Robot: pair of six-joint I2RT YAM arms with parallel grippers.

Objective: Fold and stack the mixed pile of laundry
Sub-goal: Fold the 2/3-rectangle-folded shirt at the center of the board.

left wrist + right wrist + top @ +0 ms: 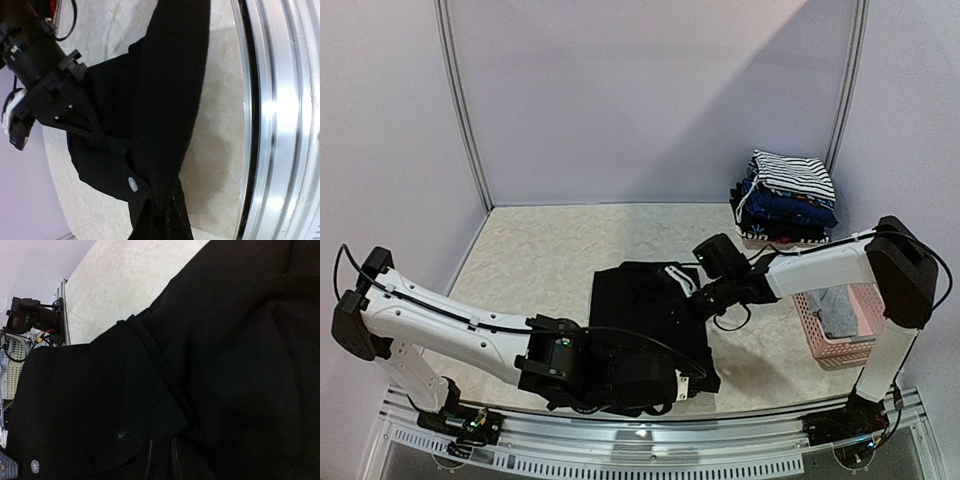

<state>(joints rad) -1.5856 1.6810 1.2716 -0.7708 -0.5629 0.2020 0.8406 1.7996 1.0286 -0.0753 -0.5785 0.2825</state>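
Overhead, the large plain black garment [640, 310] lay near-centre on the cream marbled table [540, 250], with the left gripper [655, 385] at its near edge and the right gripper [692, 292] at its middle. Left wrist, then right wrist, showed its folds close up with the fingertips dark against the cloth, so neither pincer's grip could be told.

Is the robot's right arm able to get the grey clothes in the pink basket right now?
Probably yes. The pink basket sits open-topped beside that arm's base, with nothing lying over the grey clothes. The right tool is down on the black garment now, so it would have to swing back first.
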